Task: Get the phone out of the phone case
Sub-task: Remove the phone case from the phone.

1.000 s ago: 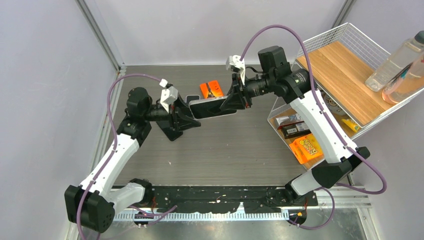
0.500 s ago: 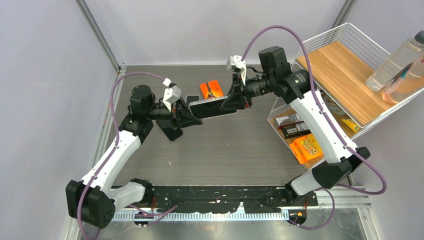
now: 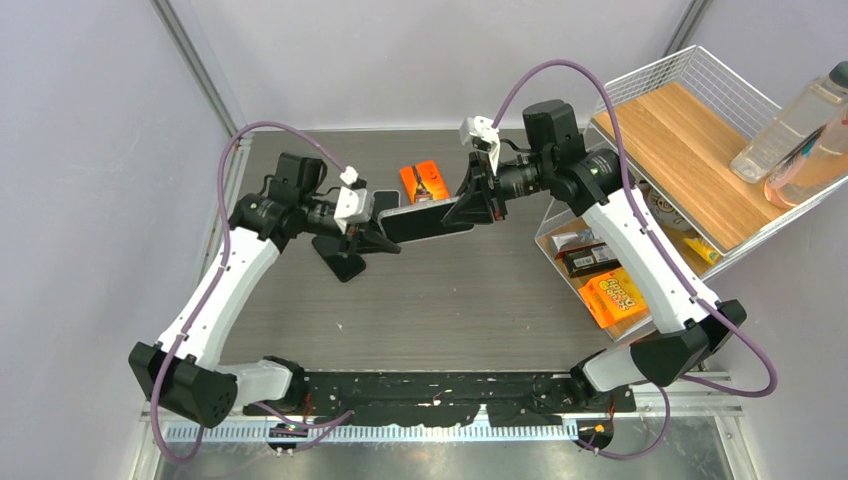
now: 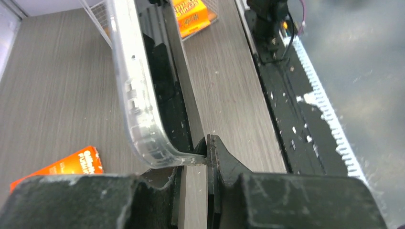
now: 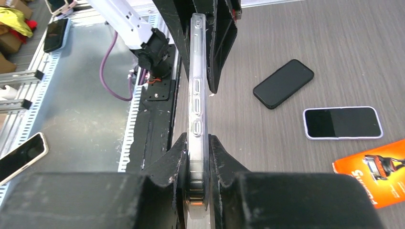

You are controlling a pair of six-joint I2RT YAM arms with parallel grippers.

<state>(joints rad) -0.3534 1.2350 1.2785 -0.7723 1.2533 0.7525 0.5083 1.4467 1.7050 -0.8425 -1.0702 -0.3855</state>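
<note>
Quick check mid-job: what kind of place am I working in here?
Probably a lab test cell, not a home: a grey table boxed in by plain wall panels on metal framing, a stocked wire basket, and a spare black phone lying loose.

Top view looks down on the table [image 3: 450, 300] from the near edge; both wrist views sit close against the case [image 4: 133, 95], facing each other along it.
</note>
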